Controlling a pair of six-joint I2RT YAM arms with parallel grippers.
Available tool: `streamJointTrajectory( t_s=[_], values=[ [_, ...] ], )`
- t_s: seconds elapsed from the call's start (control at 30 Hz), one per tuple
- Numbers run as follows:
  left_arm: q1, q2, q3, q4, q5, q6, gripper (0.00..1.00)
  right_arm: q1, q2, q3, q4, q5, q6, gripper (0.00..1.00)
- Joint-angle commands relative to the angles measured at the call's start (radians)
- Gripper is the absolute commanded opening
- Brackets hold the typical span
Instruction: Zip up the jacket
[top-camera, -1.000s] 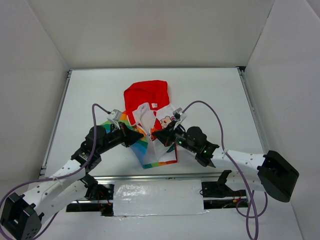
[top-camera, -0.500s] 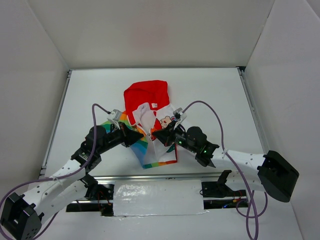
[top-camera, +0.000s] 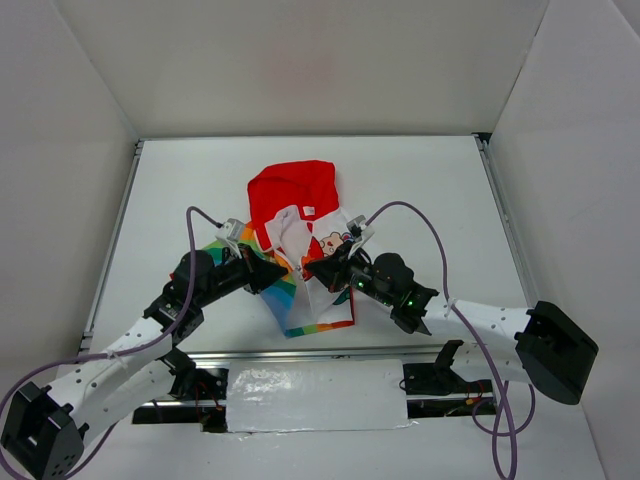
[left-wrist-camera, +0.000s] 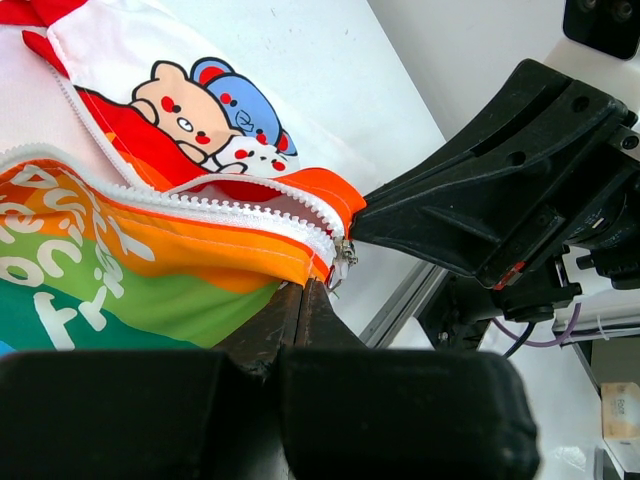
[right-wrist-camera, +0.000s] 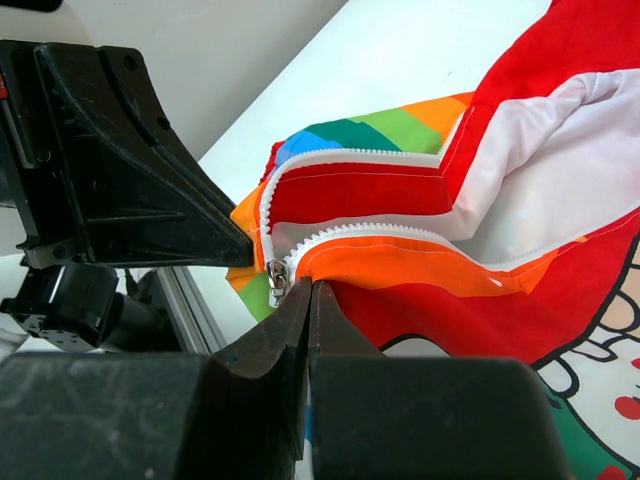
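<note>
The jacket (top-camera: 303, 262) lies in the middle of the table with its red hood (top-camera: 292, 188) away from me and its front open. My left gripper (top-camera: 282, 272) is shut on the orange hem of the rainbow side (left-wrist-camera: 150, 260), right below the zip's lower end. The metal slider (left-wrist-camera: 343, 256) hangs just off its fingertips. My right gripper (top-camera: 309, 268) is shut on the orange hem of the cartoon side (right-wrist-camera: 420, 262), with the slider (right-wrist-camera: 275, 278) just left of its tips. The two grippers face each other almost tip to tip. White zipper teeth (right-wrist-camera: 370, 232) run apart above the slider.
The table's near edge has a metal rail (top-camera: 320, 353) just below the jacket's hem, with a foil-covered patch (top-camera: 315, 395) in front of it. White walls close the table in at the back and both sides. Purple cables (top-camera: 420, 225) loop off both arms.
</note>
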Motion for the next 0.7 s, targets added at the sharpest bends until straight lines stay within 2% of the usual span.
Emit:
streamJointTrajectory(
  t_s=[0.0,0.67],
  values=[
    [-0.004,0.001,0.003,0.059,0.008,-0.012,0.0,-0.002,-0.017,0.037,0.044,0.008,-0.002,0.0],
    [-0.004,-0.004,-0.005,0.078,0.023,-0.012,0.0,-0.002,0.006,0.08,-0.002,0.015,-0.004,0.0]
  ],
)
